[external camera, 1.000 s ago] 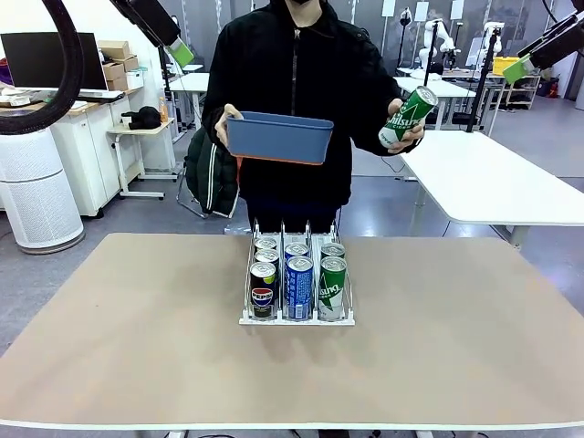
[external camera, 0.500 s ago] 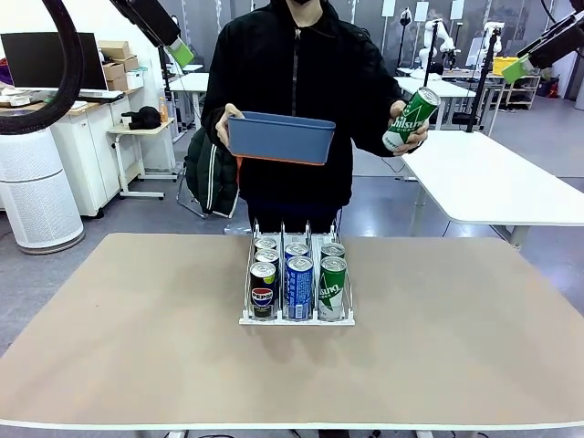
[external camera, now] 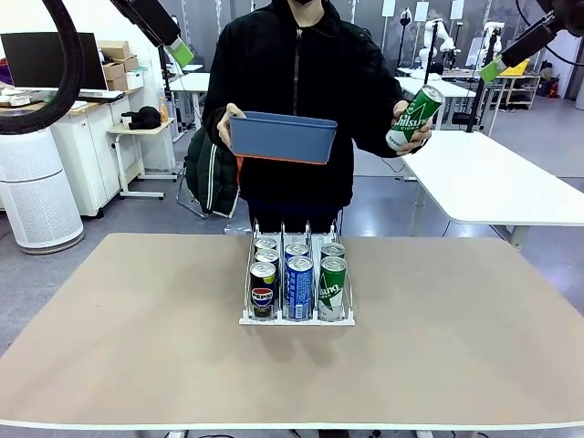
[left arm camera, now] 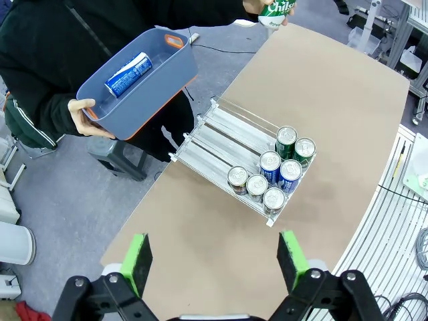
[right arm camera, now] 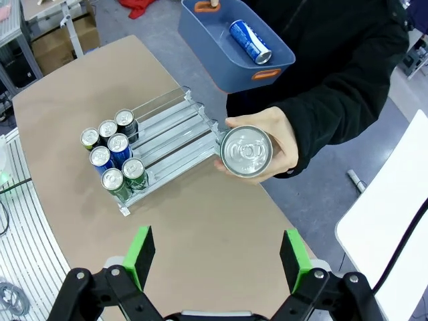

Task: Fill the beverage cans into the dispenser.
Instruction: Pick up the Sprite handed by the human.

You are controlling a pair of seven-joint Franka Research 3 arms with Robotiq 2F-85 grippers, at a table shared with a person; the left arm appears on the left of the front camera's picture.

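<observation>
The dispenser [external camera: 297, 320] stands mid-table with several beverage cans in its front rows: dark Pepsi [external camera: 263, 290], blue [external camera: 299, 287] and green [external camera: 332, 288]. Across the table, a person holds up a green can [external camera: 413, 118] in one hand and a blue bin [external camera: 281, 137] in the other. My left gripper [left arm camera: 212, 261] hangs open, high above the table's left side, looking down on the dispenser [left arm camera: 227, 137] and its cans [left arm camera: 271, 177]. My right gripper [right arm camera: 217, 257] is open too, high over the held can's silver top [right arm camera: 246, 150]. A blue can [right arm camera: 249, 40] lies in the bin [right arm camera: 221, 73].
Both arms are raised high, the left gripper [external camera: 181, 53] at upper left and the right gripper [external camera: 495, 69] at upper right. Bare tan table surrounds the dispenser. A white table [external camera: 493, 182] stands behind at right, and desks and a white cylinder [external camera: 36, 196] at left.
The person's hand has moved the green can slightly to the right. My right gripper has shifted left toward it. The left arm and the dispenser are unchanged.
</observation>
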